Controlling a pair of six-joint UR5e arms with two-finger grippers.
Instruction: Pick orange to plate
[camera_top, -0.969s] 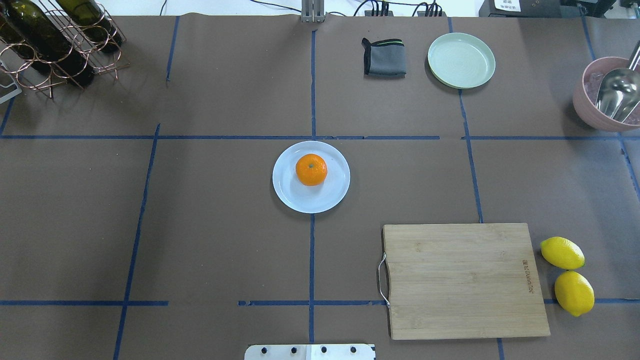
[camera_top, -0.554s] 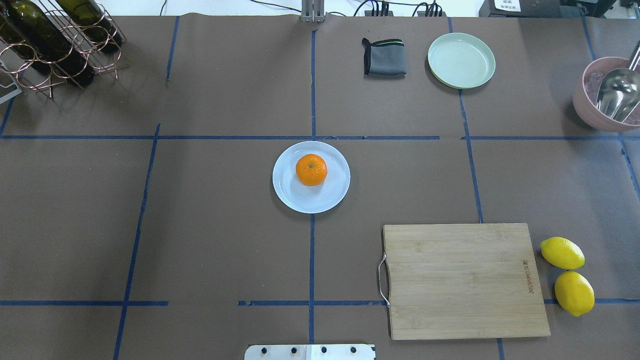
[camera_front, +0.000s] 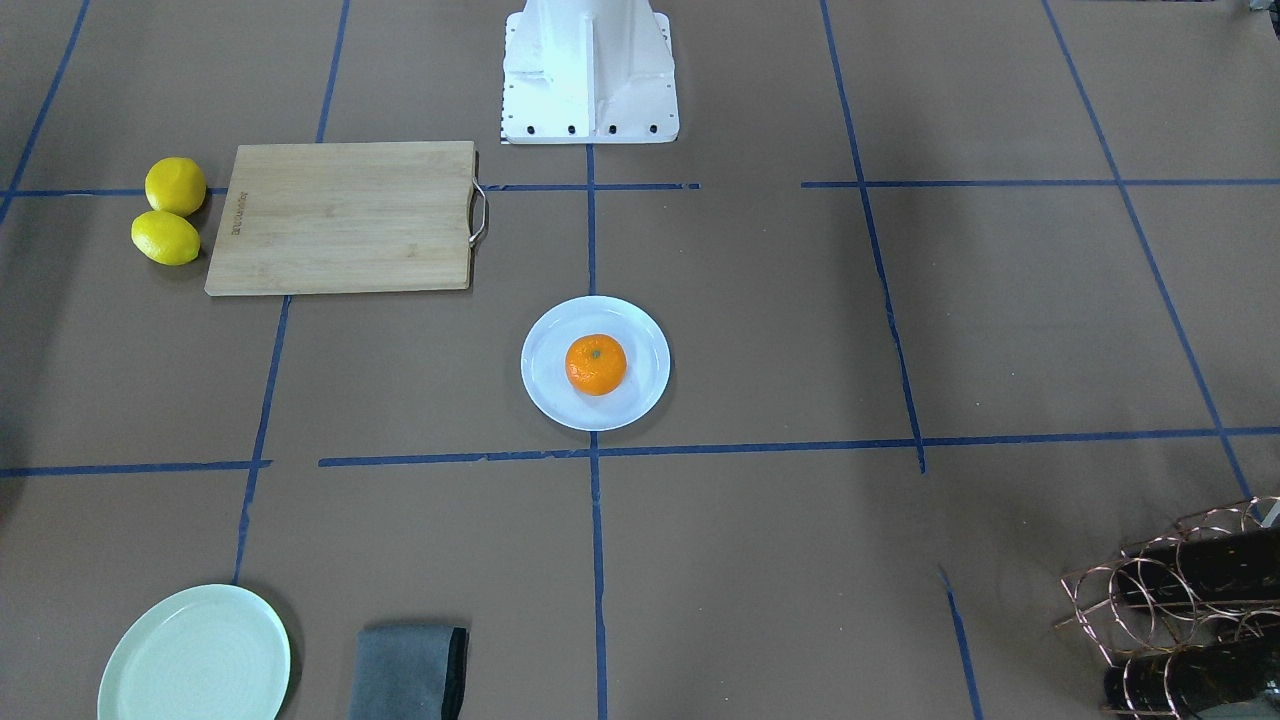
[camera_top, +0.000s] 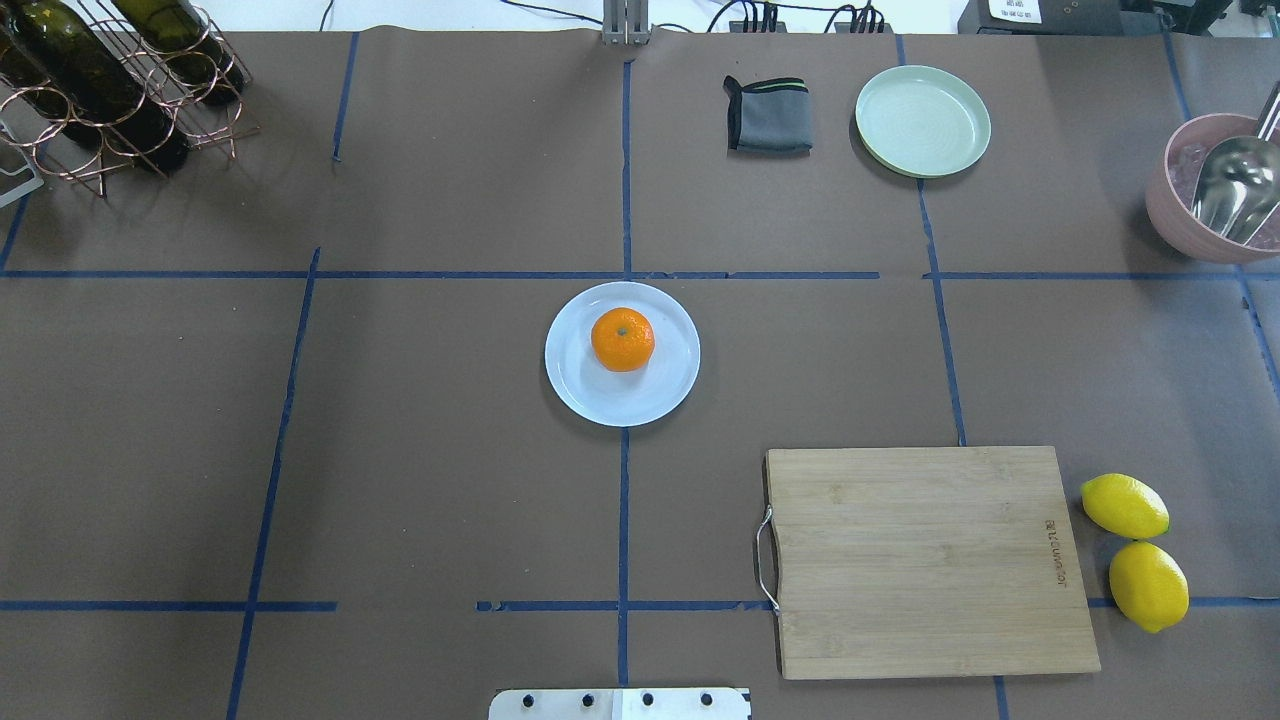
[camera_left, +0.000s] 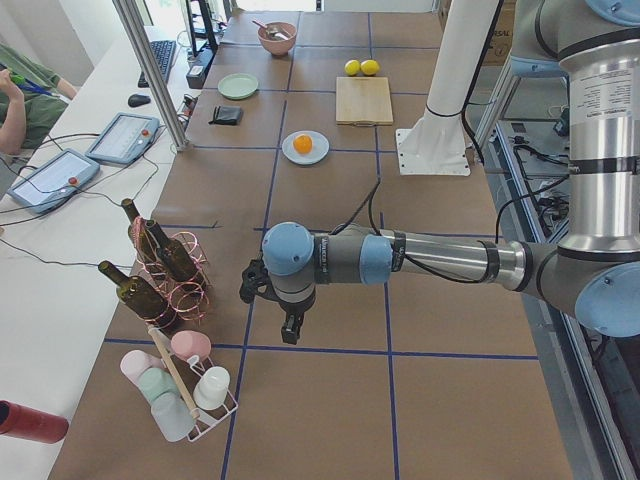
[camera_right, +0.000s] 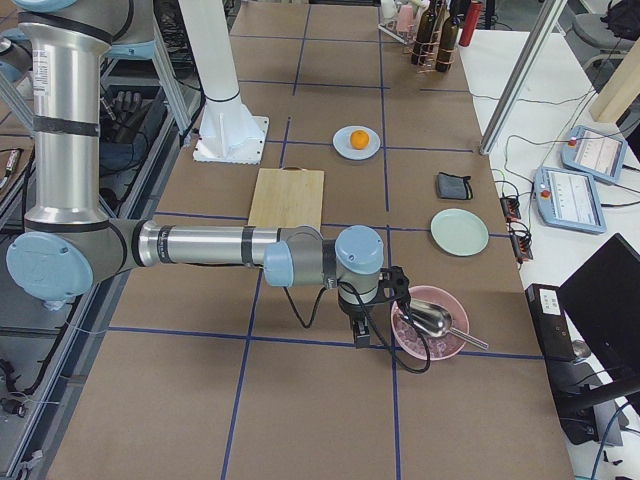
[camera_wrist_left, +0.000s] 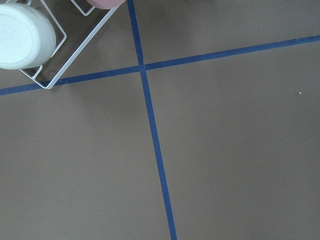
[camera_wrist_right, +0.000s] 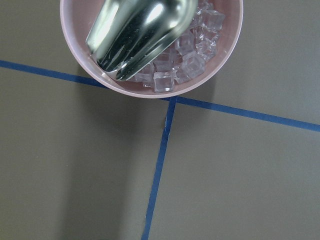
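Observation:
The orange (camera_top: 622, 339) rests on the pale bluish-white plate (camera_top: 620, 408) at the table's middle, slightly toward the plate's far side in the overhead view. The front-facing view shows the orange (camera_front: 596, 364) and plate (camera_front: 596, 417) with nothing touching them. Neither gripper is near them. My left gripper (camera_left: 290, 326) hangs over bare table beside the bottle rack and shows only in the exterior left view. My right gripper (camera_right: 360, 330) points down beside the pink bowl and shows only in the exterior right view. I cannot tell whether either is open or shut.
A wooden cutting board (camera_top: 930, 560) lies near right, with two lemons (camera_top: 1124, 505) beside it. A mint-green plate (camera_top: 922, 120) and grey cloth (camera_top: 768, 115) sit far right. A pink bowl (camera_top: 1180, 225) holds ice and a scoop. A bottle rack (camera_top: 100, 90) stands far left.

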